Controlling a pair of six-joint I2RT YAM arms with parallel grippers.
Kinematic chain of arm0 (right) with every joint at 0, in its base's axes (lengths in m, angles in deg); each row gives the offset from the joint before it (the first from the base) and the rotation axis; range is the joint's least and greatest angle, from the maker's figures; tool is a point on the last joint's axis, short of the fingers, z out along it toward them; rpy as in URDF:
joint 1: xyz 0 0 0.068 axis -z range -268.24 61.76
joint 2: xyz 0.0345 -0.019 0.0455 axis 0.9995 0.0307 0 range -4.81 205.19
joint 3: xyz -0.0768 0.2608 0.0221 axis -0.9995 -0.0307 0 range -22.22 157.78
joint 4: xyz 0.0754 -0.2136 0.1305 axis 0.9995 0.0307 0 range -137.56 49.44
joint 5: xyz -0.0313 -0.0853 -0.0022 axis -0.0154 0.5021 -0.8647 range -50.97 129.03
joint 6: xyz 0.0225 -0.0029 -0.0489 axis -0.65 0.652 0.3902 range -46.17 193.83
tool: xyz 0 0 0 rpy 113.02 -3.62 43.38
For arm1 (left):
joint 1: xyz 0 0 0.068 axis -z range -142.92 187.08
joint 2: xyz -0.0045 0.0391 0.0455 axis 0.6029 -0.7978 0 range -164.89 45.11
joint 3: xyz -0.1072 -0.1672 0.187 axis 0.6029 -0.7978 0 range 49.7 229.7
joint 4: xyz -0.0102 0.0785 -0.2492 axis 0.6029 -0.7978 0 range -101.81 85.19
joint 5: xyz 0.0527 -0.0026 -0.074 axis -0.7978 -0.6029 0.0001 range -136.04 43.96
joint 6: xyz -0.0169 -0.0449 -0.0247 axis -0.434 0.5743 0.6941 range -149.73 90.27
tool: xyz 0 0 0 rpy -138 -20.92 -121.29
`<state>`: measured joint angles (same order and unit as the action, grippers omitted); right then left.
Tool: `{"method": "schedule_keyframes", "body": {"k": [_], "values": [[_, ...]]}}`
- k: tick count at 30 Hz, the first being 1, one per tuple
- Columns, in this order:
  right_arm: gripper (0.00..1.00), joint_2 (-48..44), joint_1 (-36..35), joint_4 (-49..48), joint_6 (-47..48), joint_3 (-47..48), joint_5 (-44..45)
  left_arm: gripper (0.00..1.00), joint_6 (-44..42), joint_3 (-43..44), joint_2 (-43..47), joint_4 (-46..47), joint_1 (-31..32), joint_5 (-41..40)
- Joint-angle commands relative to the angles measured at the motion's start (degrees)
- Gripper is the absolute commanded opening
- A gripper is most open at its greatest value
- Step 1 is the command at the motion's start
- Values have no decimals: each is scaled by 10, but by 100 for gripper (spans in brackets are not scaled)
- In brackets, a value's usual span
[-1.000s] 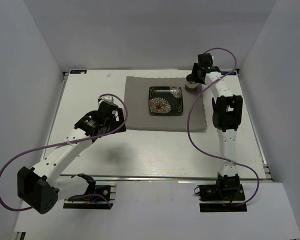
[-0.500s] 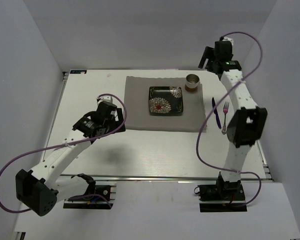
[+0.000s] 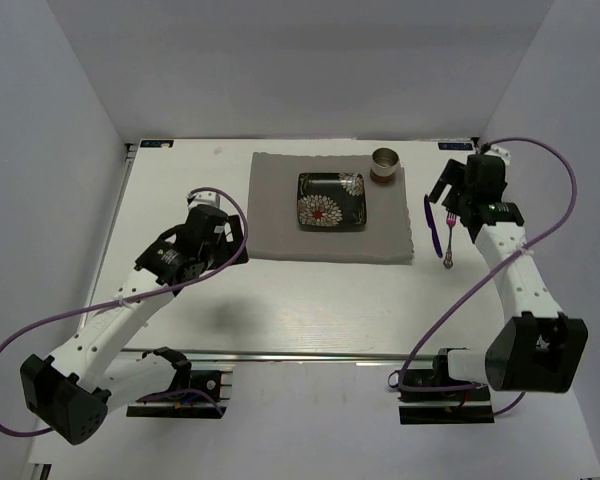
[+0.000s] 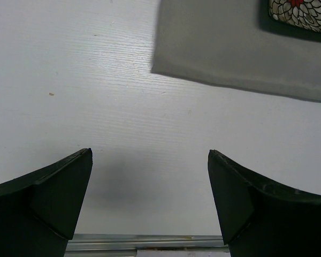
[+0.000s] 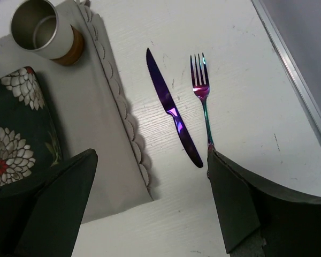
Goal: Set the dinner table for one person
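The white dinner table (image 3: 310,300) carries a grey placemat (image 3: 280,220) with a black floral plate (image 3: 331,200) at its middle. A metal cup (image 3: 384,164) stands upright on the mat's far right corner. To the right of the mat, a purple knife (image 3: 431,225) and an iridescent fork (image 3: 449,240) lie side by side on the table. My right gripper (image 3: 458,188) hangs open above them, holding nothing; its wrist view shows the knife (image 5: 174,110) and fork (image 5: 202,93) between its fingers. Left of the mat, my left gripper (image 3: 220,232) is open and empty over bare table (image 4: 96,80).
A metal rail (image 3: 330,355) runs along the table's near edge and another (image 5: 294,69) along its right side. White walls enclose the table at the left, back and right. The placemat's near left corner (image 4: 230,53) lies just beyond my left gripper.
My right gripper opened off the cup, leaving it on the mat, and the arm swung back to the right over the knife and fork. The left arm stayed nearly still.
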<state>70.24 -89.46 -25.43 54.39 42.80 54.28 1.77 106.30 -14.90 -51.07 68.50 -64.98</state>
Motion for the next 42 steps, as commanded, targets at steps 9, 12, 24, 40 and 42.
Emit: {"method": "schedule_keyframes", "body": {"k": [9, 12, 24, 40, 42], "values": [[89, -7, 38, 81, -21, 12, 25, 98, 0, -6, 25, 1, 4, 0], [89, 1, 46, 80, -38, -17, -7, 98, 0, -6, 29, 1, 4, -3], [70, 20, 68, -43, 16, -126, -64, 98, -9, -9, 7, 11, 4, 25], [58, 273, 66, 43, 100, 65, -122, 98, -13, -11, 7, 15, 4, 33], [58, 285, 65, 60, 105, 86, -104, 98, -14, -12, 5, 16, 4, 36]]}}
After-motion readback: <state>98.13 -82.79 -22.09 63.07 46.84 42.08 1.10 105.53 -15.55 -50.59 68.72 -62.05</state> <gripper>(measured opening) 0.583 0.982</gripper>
